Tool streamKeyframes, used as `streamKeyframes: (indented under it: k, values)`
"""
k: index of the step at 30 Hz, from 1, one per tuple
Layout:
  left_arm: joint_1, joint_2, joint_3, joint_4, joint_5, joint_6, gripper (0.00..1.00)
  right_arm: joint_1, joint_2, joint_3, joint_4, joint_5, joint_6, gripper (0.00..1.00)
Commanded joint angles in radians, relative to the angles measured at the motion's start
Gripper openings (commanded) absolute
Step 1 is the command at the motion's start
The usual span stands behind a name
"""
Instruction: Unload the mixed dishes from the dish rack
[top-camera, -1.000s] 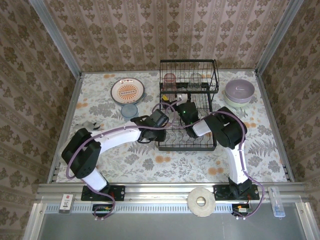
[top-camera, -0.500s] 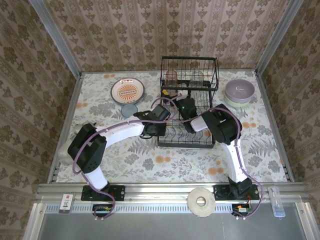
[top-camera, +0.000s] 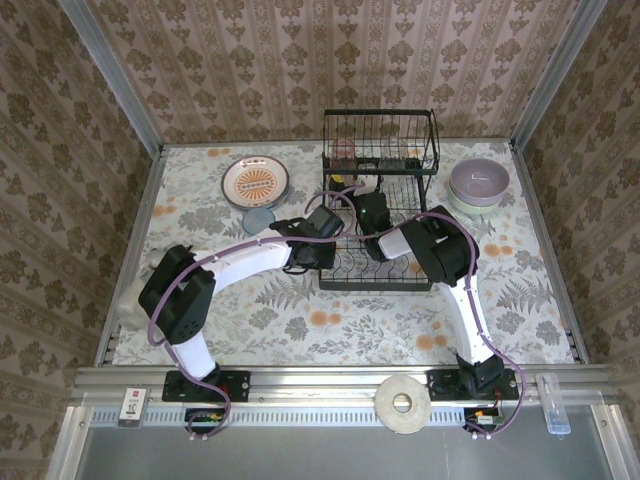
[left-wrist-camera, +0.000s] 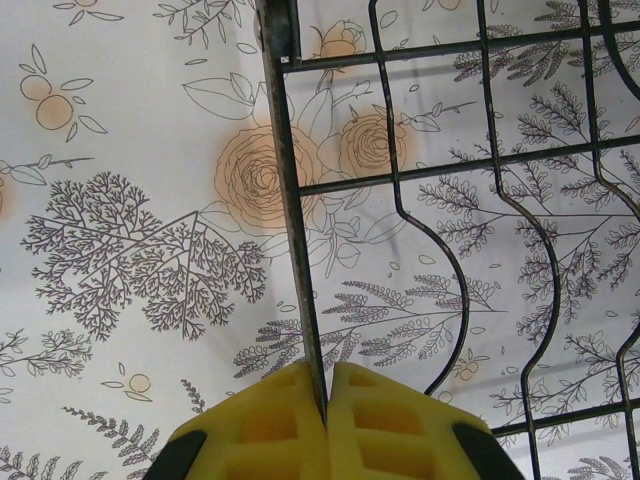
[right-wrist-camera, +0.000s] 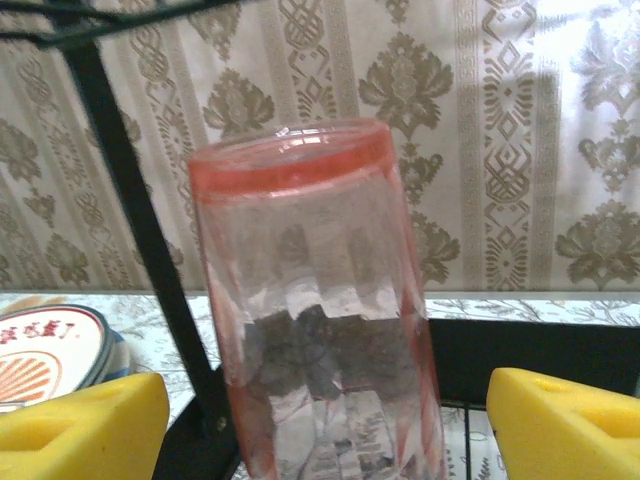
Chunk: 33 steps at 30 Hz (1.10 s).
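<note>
Tumbler (right-wrist-camera: 310, 300) of pinkish glass stood within the open right end effector (right-wrist-camera: 320, 420), touching neither side, lined up for a grasp, while the left end effector (left-wrist-camera: 325, 425) was clamped shut on an edge wire of the dish rack (left-wrist-camera: 293, 200), likely to steady it.

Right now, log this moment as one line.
left gripper: shut on rack edge wire | right gripper: open, fingers either side of glass | step: glass not yet gripped

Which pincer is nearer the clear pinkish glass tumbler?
The right pincer, open around the clear pinkish glass tumbler; the left pincer is clamped on an edge of the black wire dish rack.
</note>
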Motion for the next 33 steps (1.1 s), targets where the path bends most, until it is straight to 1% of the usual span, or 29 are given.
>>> streamKeyframes:
  k: [1,11,14,15,16,20,22,26,27,31,33]
  values:
    - [-0.045,-0.006,0.043,-0.031,0.122,0.069,0.00,-0.023,0.027,0.082,0.000,0.057,-0.032,0.86]
    - [-0.047,-0.011,0.054,-0.041,0.122,0.078,0.00,-0.023,0.084,0.169,0.002,0.072,-0.083,0.90]
    - [-0.045,-0.009,0.061,-0.044,0.126,0.081,0.00,-0.023,0.104,0.198,0.000,0.070,-0.090,0.95]
    - [-0.045,-0.008,0.063,-0.044,0.127,0.081,0.00,-0.023,0.113,0.210,0.002,0.071,-0.093,0.99]
    - [-0.045,-0.006,0.065,-0.044,0.127,0.081,0.00,-0.023,0.117,0.219,0.003,0.073,-0.094,1.00]
    - [-0.045,-0.007,0.066,-0.045,0.127,0.081,0.00,-0.025,0.129,0.242,-0.008,0.064,-0.096,0.99]
    - [-0.042,-0.005,0.068,-0.045,0.128,0.080,0.00,-0.024,0.129,0.239,-0.005,0.049,-0.100,0.92]
    - [-0.038,0.004,0.072,-0.037,0.138,0.077,0.00,-0.024,0.115,0.220,-0.009,0.013,-0.097,0.69]
    - [-0.038,0.005,0.071,-0.035,0.139,0.075,0.00,-0.025,0.111,0.216,-0.014,0.009,-0.096,0.65]
    - [-0.032,0.009,0.062,-0.021,0.147,0.068,0.00,-0.022,0.091,0.201,-0.036,-0.016,-0.103,0.52]
    - [-0.029,0.017,0.060,-0.011,0.153,0.062,0.00,-0.017,0.075,0.177,-0.035,-0.036,-0.110,0.49]
